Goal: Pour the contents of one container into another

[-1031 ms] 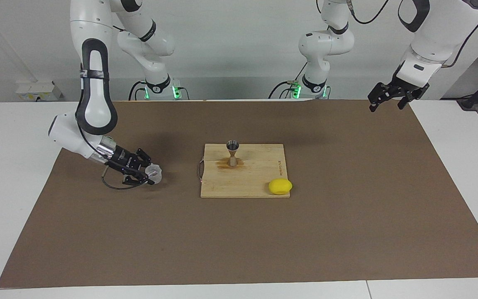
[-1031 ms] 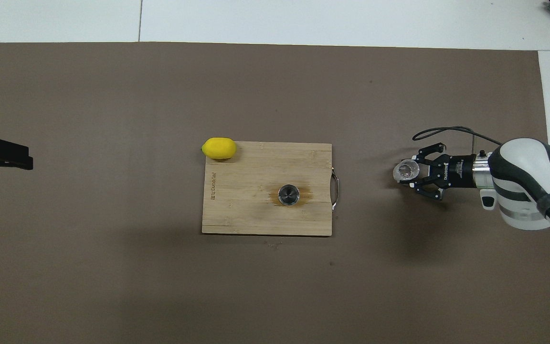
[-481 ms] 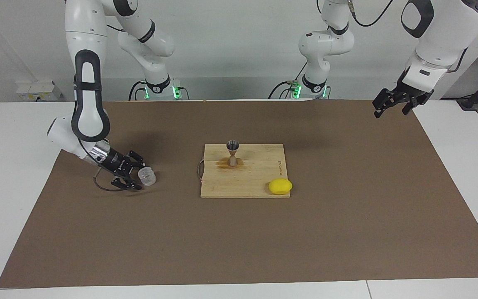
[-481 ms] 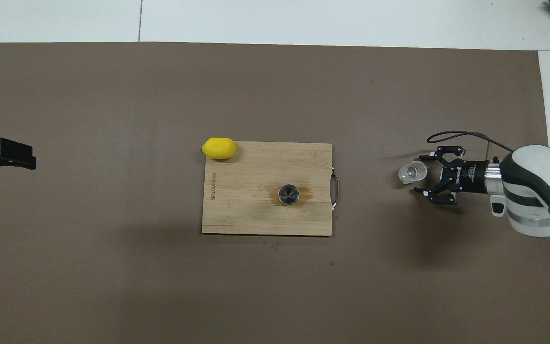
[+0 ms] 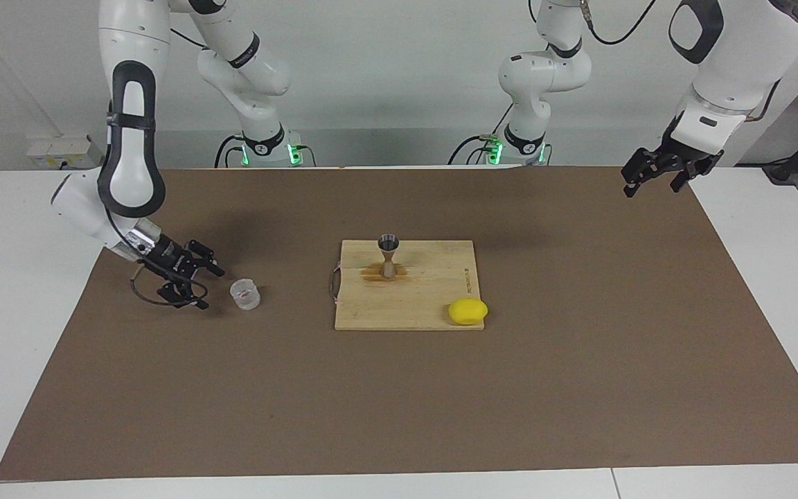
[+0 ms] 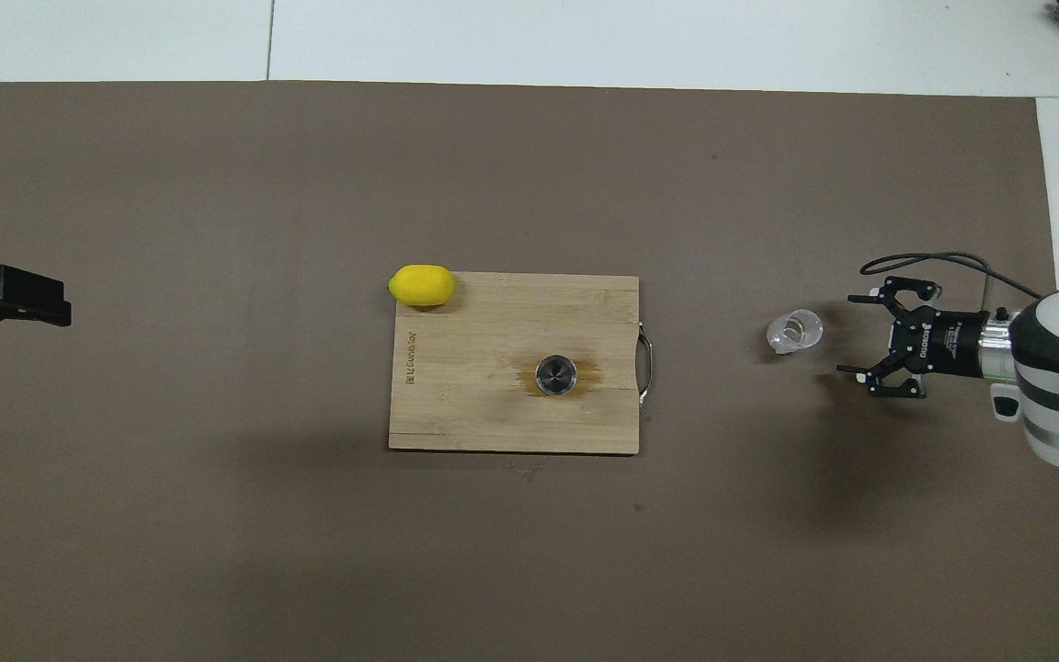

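The clear ridged glass cup (image 5: pixel 245 293) (image 6: pixel 793 331) stands upright on the brown mat toward the right arm's end of the table. My right gripper (image 5: pixel 206 286) (image 6: pixel 851 334) is open beside it, a short gap away, holding nothing. The silvery hourglass jigger (image 5: pixel 388 256) (image 6: pixel 556 374) stands upright on the wooden cutting board (image 5: pixel 427 298) (image 6: pixel 474 405), on a brown wet stain. My left gripper (image 5: pixel 652 181) (image 6: pixel 51 308) waits open, raised over the middle of the mat's edge at the left arm's end.
A yellow lemon (image 5: pixel 468 311) (image 6: pixel 421 285) lies at the board's corner farthest from the robots. The board has a metal handle (image 5: pixel 334 281) on the side facing the cup. The brown mat (image 5: pixel 579 388) covers most of the white table.
My right gripper opened, let go of the cup, and drew back from it toward the right arm's end. The cup now stands alone. The left gripper shifted slightly.
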